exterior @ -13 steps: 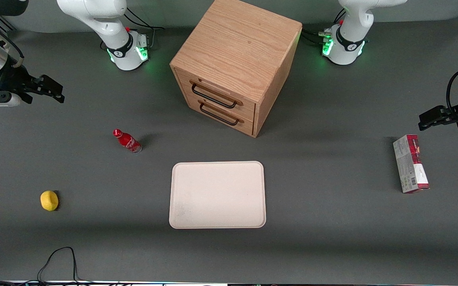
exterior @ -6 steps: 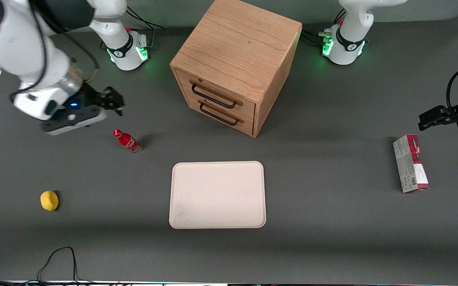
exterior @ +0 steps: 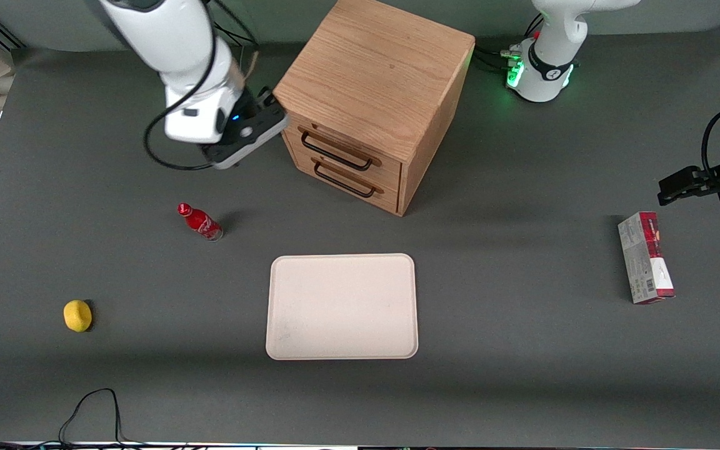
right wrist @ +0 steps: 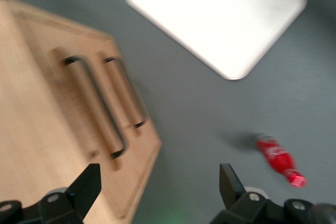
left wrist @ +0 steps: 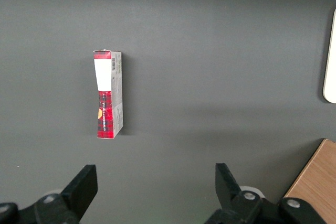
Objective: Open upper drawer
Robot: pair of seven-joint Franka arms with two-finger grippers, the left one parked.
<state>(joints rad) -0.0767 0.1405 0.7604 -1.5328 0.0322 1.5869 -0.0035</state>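
Note:
The wooden cabinet stands at the table's back middle. Its upper drawer is light oak with a long thin black handle and is shut; the lower drawer sits under it, also shut. My gripper hovers beside the cabinet's front corner, at the working arm's end of the upper drawer, not touching the handle. In the right wrist view the upper drawer's handle lies ahead of the open, empty gripper, whose fingers are spread wide.
A red bottle stands on the table nearer the front camera than the gripper. A white tray lies in front of the cabinet. A yellow lemon sits toward the working arm's end. A red-and-grey box lies toward the parked arm's end.
The right arm has swung from the table's working-arm end toward the cabinet, bringing the gripper up beside the upper drawer's front corner. The drawers have not moved.

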